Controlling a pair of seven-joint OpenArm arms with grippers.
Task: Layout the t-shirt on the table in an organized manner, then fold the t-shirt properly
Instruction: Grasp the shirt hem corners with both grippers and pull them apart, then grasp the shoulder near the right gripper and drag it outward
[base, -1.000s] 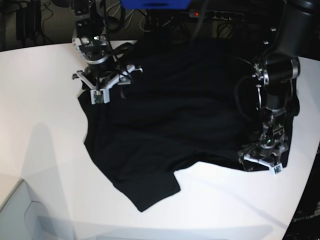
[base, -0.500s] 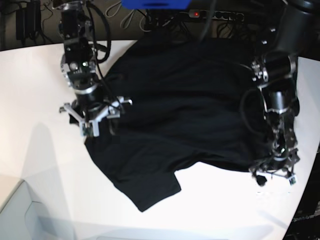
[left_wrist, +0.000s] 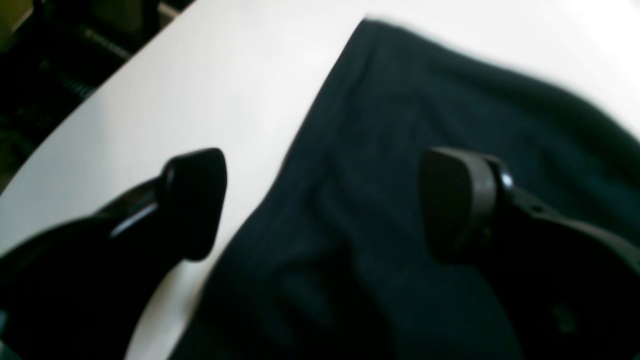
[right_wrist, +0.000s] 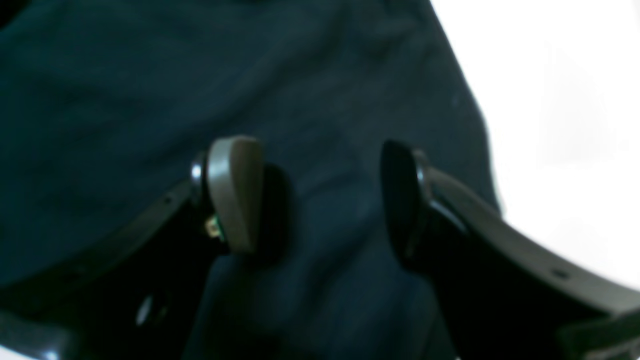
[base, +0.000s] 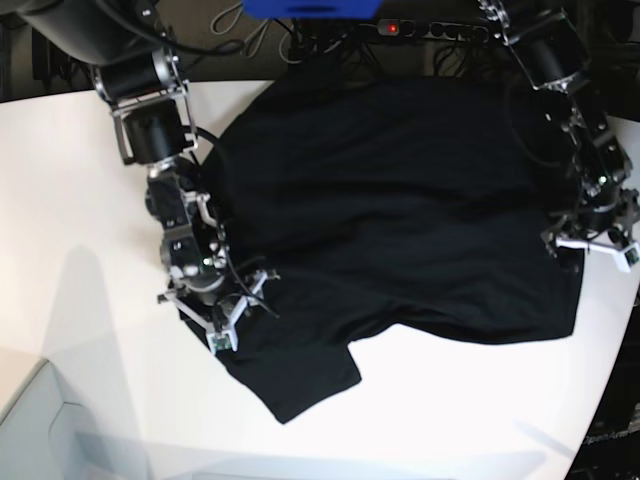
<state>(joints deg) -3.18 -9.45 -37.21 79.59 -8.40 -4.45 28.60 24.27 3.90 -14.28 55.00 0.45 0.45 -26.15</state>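
Nearest the base camera: bare stretch of the large smooth white tabletop with a curved edge, faint grey shadows across it, and a pale grey box-like corner at lower left.

On the tabletop, mid-scene, the plain black short-sleeved cloth t-shirt lies spread wide, black side up, no print showing. One flap juts toward the near edge. Shallow wrinkles through the body. Far hem reaches the table's back edge.

Right gripper, on the base view's left, sits over the shirt's near-left border. Right wrist view: jaws parted a moderate way, nothing between them, fabric directly below, white table just past the cloth edge.

Left gripper, on the base view's right, sits at the shirt's right border. Left wrist view: jaws spread wide, one finger over bare white table, the other over cloth; empty. View is blurred.

Beyond the table: dark background, tangled black cables, a blue object at the top edge, a black power strip with a small red light.
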